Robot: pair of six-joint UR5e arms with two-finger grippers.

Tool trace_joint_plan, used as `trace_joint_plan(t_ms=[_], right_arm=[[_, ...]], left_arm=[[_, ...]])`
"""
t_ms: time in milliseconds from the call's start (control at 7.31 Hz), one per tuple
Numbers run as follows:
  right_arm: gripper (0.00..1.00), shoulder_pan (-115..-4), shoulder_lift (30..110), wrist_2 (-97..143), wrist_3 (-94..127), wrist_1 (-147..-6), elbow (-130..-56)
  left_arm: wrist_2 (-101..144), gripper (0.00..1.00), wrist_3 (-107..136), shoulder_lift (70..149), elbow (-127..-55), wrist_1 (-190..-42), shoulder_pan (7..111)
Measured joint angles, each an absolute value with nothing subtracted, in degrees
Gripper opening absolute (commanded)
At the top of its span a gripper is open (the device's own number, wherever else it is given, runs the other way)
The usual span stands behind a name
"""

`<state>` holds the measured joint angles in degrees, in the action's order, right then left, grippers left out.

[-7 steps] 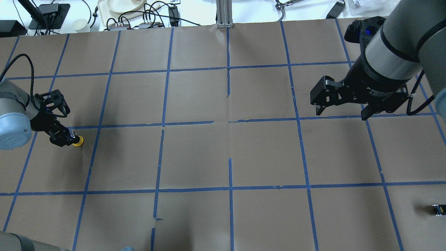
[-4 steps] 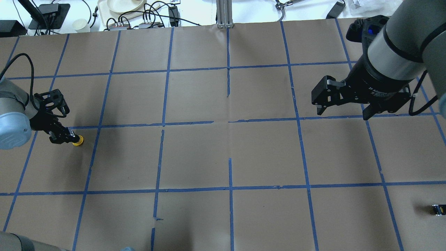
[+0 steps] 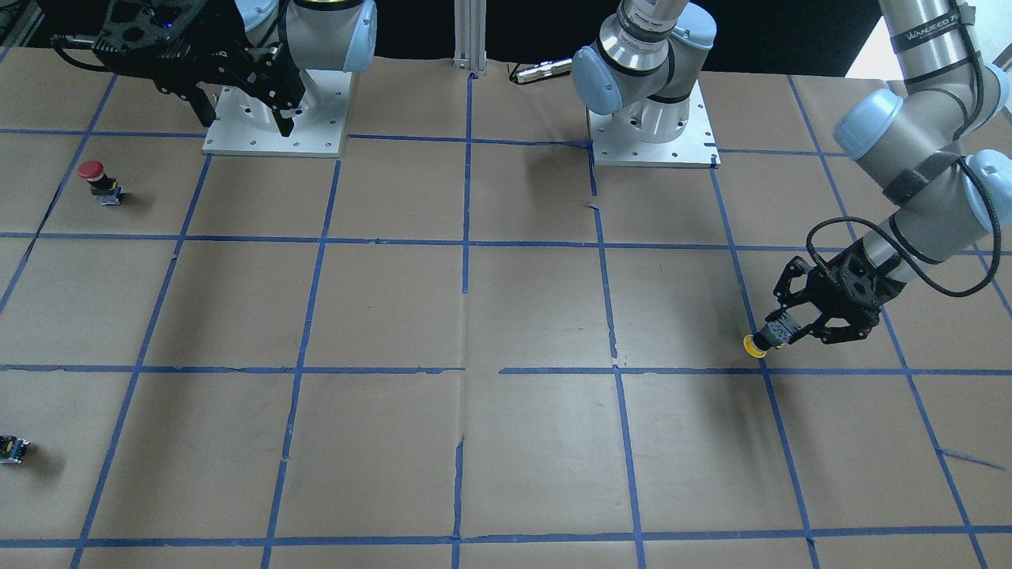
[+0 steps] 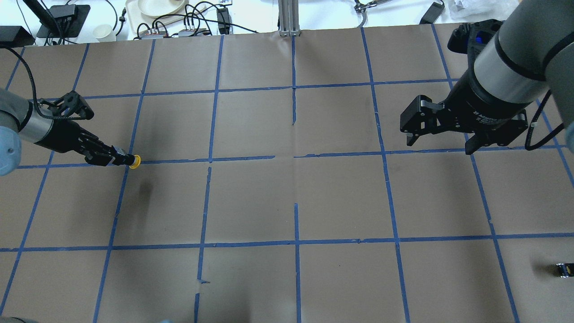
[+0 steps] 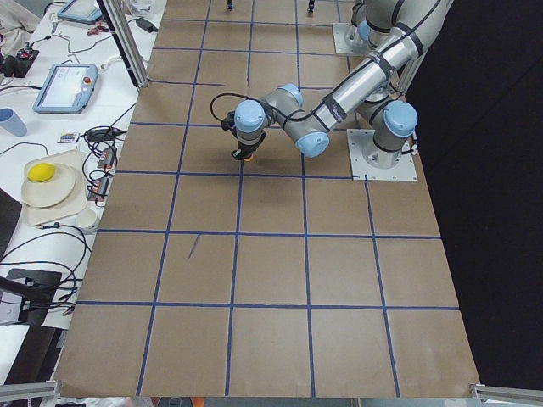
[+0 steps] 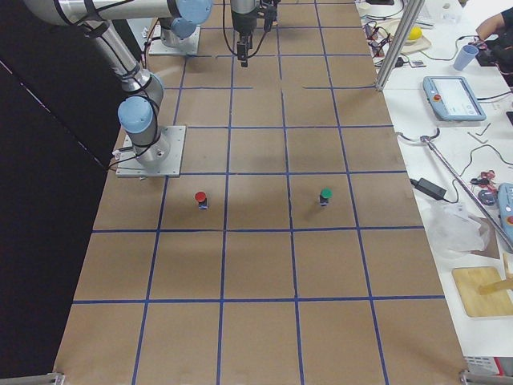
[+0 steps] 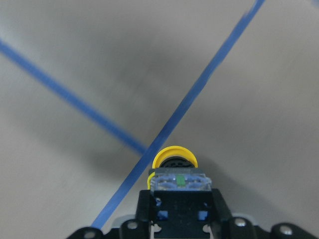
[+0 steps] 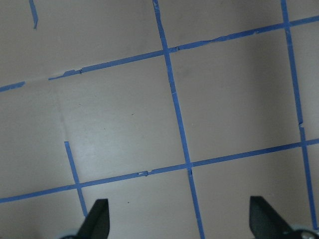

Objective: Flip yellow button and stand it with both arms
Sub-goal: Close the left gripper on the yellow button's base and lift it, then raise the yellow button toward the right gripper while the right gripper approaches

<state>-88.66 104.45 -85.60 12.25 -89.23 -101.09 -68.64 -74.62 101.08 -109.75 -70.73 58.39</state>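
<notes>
The yellow button (image 4: 134, 161) is held by its black-grey base in my left gripper (image 4: 120, 158), cap pointing away from the wrist, raised above the paper with its shadow below. In the front view the cap (image 3: 753, 346) sticks out of the left gripper (image 3: 779, 330) near a blue tape crossing. The left wrist view shows the yellow cap (image 7: 174, 158) beyond the clear-topped base, clamped between the fingers. My right gripper (image 4: 438, 147) is open and empty, hovering high at the far right; it also shows in the front view (image 3: 247, 122) and the right wrist view (image 8: 180, 224).
A red-capped button (image 3: 93, 178) stands near the right arm's base plate (image 3: 237, 142). A green-capped button (image 6: 325, 195) stands beside it in the right side view. The red-capped button's base shows at the right edge of the top view. Blue tape grid covers the brown paper.
My left gripper has lifted the yellow button off the paper and carried it up and toward the table's middle. The right gripper has barely moved.
</notes>
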Motion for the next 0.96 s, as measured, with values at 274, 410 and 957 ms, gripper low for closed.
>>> trace_joint_plan(t_ms=[274, 410, 957], right_arm=[[1.0, -88.31, 103.39, -77.66, 25.03, -89.62, -100.52], [1.0, -87.77, 102.38, -73.24, 31.31, -89.69, -99.89], [1.0, -84.25, 99.52, -56.4, 42.77, -90.93, -98.83]], left_arm=[[-54.98, 0.13, -59.59, 99.74, -107.82, -84.0, 62.04], [-48.17, 0.13, -52.68, 98.78, -107.22, -87.84, 64.96], [-18.38, 0.13, -26.89, 91.48, -106.78, -94.42, 77.48]])
